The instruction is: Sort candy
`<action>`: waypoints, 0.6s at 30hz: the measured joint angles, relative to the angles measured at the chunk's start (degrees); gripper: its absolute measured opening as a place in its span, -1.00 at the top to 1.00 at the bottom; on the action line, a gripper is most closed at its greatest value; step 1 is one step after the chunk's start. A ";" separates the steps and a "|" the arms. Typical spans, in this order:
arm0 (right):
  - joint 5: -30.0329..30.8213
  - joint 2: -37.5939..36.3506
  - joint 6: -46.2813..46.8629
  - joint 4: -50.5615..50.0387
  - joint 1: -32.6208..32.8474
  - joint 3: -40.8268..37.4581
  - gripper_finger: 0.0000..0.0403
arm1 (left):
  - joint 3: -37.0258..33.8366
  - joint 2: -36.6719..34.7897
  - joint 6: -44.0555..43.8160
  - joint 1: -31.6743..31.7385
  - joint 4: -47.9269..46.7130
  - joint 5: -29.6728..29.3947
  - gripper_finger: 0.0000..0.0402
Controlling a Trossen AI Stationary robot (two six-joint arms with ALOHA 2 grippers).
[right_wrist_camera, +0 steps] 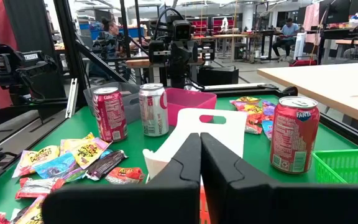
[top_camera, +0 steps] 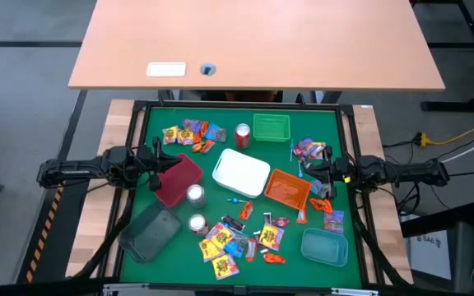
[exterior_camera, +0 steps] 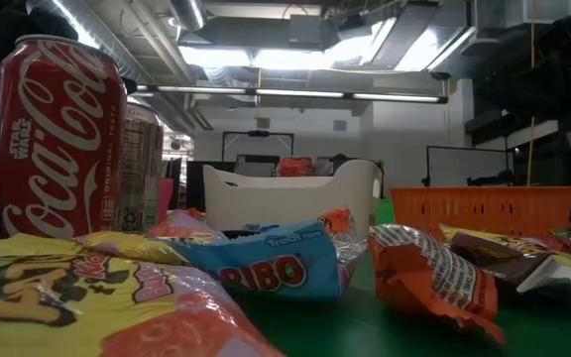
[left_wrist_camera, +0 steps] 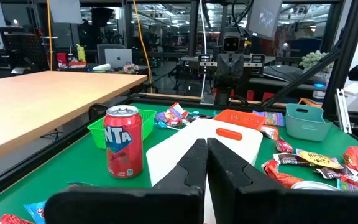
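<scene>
Candy (top_camera: 237, 242) lay scattered over the green table (top_camera: 220, 197), thickest in a heap near the front edge between the grey tray (top_camera: 150, 232) and the teal tray (top_camera: 325, 247), with smaller clusters (top_camera: 309, 150) at the back left (top_camera: 192, 133) and beside the right arm. Nothing seemed to be sorted yet; the white tray (top_camera: 240, 172), orange basket (top_camera: 287, 188) and green basket (top_camera: 271, 127) looked empty from above.

Both arms sat at rest on opposite sides of the table. The left gripper (left_wrist_camera: 205, 163) pointed inward with its fingers pressed together, holding nothing, and the right gripper (right_wrist_camera: 200, 163) mirrored it, fingers likewise closed on nothing. The front heap lay well apart from either one, nearer the table's front edge; the pieces by the right arm were much closer to that gripper.

These sweets would likely handle as light, crinkly things: soft foil and plastic packets that slide and buckle. I would judge a pinch across a packet's narrow middle safest. The lollipops (top_camera: 301, 168) might be taken by the stick. Overlapping packets could lift together, so a piece at the edge of the heap looked the better first pick.
</scene>
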 joint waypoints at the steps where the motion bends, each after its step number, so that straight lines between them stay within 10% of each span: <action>1: 0.01 0.01 0.00 0.00 0.00 -0.01 0.99 | 0.00 0.01 0.01 -0.01 0.00 -0.01 0.99; 18: 0.03 -0.01 2.24 5.52 0.00 -0.03 0.99 | 0.00 0.01 0.01 -0.01 0.11 -0.01 0.99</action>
